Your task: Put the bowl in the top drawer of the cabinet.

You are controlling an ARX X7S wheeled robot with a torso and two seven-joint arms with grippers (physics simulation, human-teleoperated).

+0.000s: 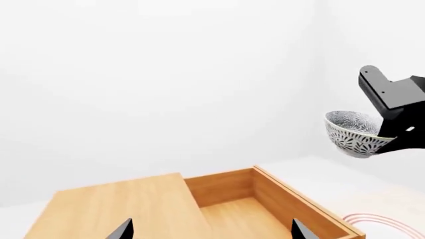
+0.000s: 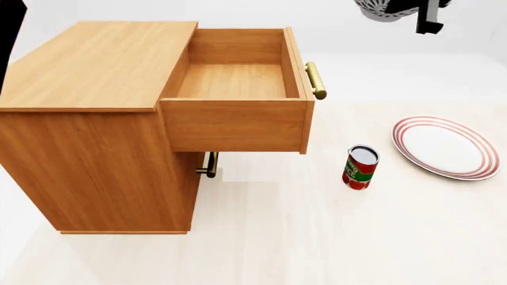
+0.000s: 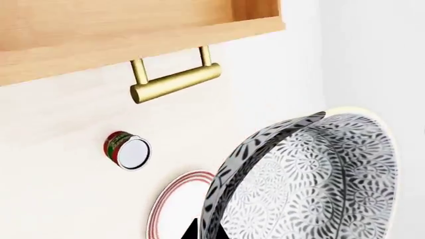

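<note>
Left wrist view: one bowl (image 1: 350, 133) hangs in the air, pinched at its rim by the black right claw (image 1: 391, 130), above and to the side of the one open top drawer (image 1: 265, 204). The cabinet (image 1: 113, 206) top lies beside the drawer. Two dark fingertips (image 1: 123, 230) of the left claw (image 1: 211, 231) stand well apart with nothing between them, so that claw is open. A sliver of one red-ringed plate (image 1: 385, 221) shows on the pale surface (image 1: 332, 172).

Head view: one cabinet (image 2: 95, 119), its top drawer (image 2: 237, 80) pulled fully out and holding nothing, with one brass bar handle (image 2: 315, 80). A second, smaller handle (image 2: 209, 164) shows beneath it. One red can (image 2: 360, 167) stands upright between the cabinet and one plate (image 2: 445, 147), apart from both. The bowl (image 2: 384, 10) is cut off at the upper edge, beyond the drawer's handle side.

Right wrist view: the bowl's (image 3: 319, 179) speckled inside fills the near field; one handle (image 3: 174, 82), one can (image 3: 127, 150) and one plate (image 3: 179, 204) lie below.
</note>
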